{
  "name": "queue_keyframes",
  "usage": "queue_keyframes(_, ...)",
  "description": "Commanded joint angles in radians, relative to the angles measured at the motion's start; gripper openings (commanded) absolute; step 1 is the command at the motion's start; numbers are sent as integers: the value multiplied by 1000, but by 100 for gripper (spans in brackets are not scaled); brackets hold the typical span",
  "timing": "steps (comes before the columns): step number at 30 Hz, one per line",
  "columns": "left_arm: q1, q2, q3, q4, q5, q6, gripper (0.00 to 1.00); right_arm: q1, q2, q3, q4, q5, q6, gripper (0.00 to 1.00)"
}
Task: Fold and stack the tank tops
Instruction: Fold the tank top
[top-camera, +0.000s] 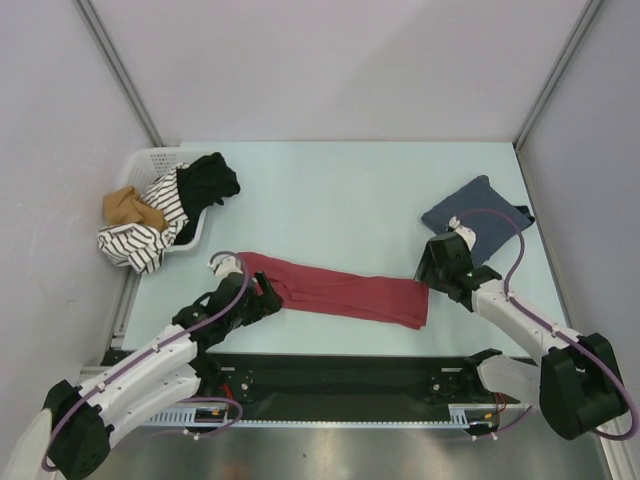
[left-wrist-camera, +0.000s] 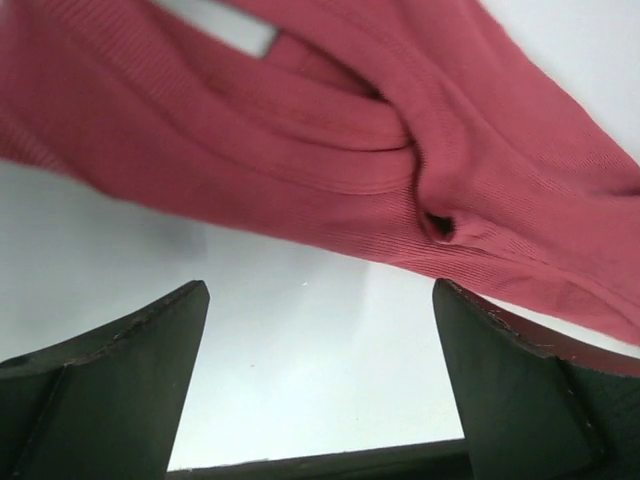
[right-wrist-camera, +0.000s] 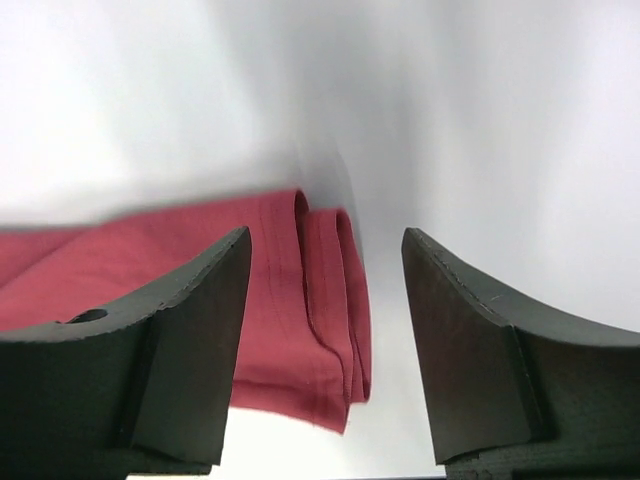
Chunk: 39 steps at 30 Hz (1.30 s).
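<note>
I am working in a robot lab cell: beyond the left pincer (top-camera: 266, 293) and the right pincer (top-camera: 426, 274), plain white panels (top-camera: 330, 60) in metal struts (top-camera: 118, 68) enclose the pale tabletop (top-camera: 340, 190); along its near edge is a black mounting rail (top-camera: 340, 371).

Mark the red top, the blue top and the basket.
red top (top-camera: 340, 291), top external view, middle of the cloth.
blue top (top-camera: 492, 235), top external view, middle of the cloth.
basket (top-camera: 160, 153), top external view, far rim.

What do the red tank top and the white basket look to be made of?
Red tank top: soft matte knit, likely cotton jersey; fine ribbing and rolled folds show up close. White basket: probably rigid plastic, judging by its slotted wall.
</note>
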Motion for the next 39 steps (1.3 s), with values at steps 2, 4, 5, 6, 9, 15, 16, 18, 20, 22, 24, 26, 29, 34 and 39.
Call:
queue_keyframes(2, -2, -58, -43, -33, -81, -177, 100, -54, 63, 47, 79, -75, -85, 66)
queue_keyframes(4, 1, -62, -54, -36, -102, -218, 100, -74, 104, 41, 110, -126, -91, 66)
queue_keyframes(5, 4, -61, -54, -39, -113, -227, 100, -83, 119, 39, 133, -169, -88, 65)
queue_keyframes(6, 5, -59, -54, -38, -125, -232, 100, -91, 135, 35, 144, -186, -88, 65)
queue_keyframes(9, 22, -35, -43, -38, -180, -252, 100, -91, 187, 42, 156, -216, -85, 63)
queue_keyframes(15, 164, 88, -5, 74, -150, -183, 100, -91, 204, 47, 133, -226, -34, 71)
queue_keyframes(16, 191, 132, 2, 99, -127, -171, 100, -88, 205, 47, 127, -218, -24, 84)
queue_keyframes(18, 250, 180, 12, 128, -84, -155, 100, -85, 207, 47, 119, -215, -16, 94)
queue_keyframes(20, 274, 249, 45, 148, -81, -146, 100, -77, 204, 47, 112, -215, -11, 95)
queue_keyframes(22, 281, 313, 83, 154, -93, -155, 100, -71, 195, 47, 104, -207, -8, 95)
queue_keyframes(24, 287, 361, 112, 169, -99, -148, 100, -56, 190, 48, 96, -200, -4, 95)
queue_keyframes(26, 292, 434, 158, 172, -104, -148, 100, -39, 182, 47, 84, -190, 3, 96)
queue_keyframes(29, 306, 531, 222, 174, -105, -146, 100, -8, 187, 58, 37, -137, 39, 96)
queue_keyframes(34, 349, 713, 337, 179, -96, -128, 100, 33, 184, 30, 23, -105, 70, 95)
queue_keyframes(39, 360, 922, 532, 118, -76, -63, 91, 67, 196, 24, 7, -100, 73, 95)
